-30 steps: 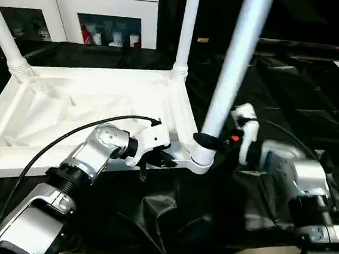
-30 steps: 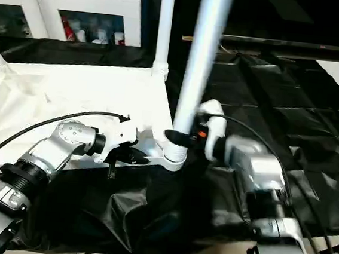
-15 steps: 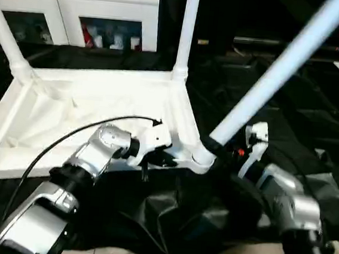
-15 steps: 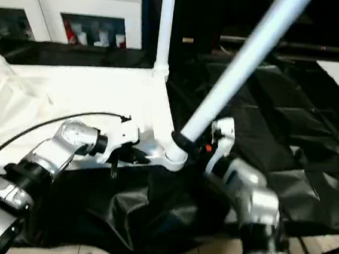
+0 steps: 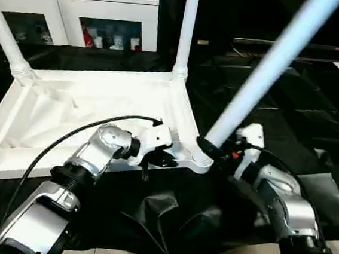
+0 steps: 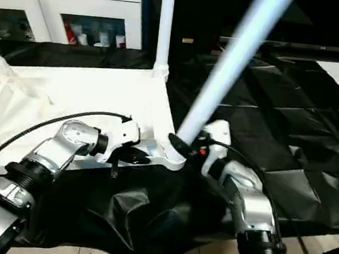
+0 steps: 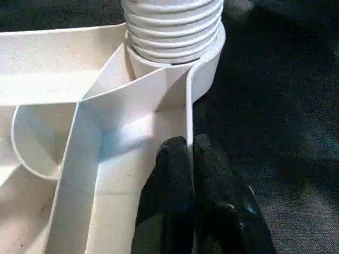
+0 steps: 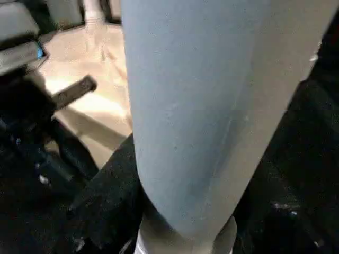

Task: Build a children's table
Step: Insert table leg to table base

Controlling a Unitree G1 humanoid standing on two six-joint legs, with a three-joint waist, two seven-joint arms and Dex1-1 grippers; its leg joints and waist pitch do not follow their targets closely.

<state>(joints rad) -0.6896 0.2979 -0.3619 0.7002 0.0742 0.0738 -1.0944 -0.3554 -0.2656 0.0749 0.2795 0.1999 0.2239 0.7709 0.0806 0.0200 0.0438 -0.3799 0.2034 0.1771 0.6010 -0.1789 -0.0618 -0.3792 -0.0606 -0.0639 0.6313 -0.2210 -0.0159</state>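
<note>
The left end effector (image 7: pixel 190 153) pinches the upturned tabletop (image 5: pixel 87 104) rim just beside its near corner socket (image 5: pixel 201 160). There the right end effector (image 5: pixel 211 148) clasps a tilted leg (image 5: pixel 265 73) — base at that socket.

Tilted leg (image 5: pixel 264 76) crosses the near corner socket (image 5: pixel 201 160) (black cloth (image 5: pixel 314 117) beyond lies open)

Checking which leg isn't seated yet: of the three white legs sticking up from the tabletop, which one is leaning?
The near-corner leg, gripped low by the right gripper, leans right. The far-corner leg stands upright.
</note>
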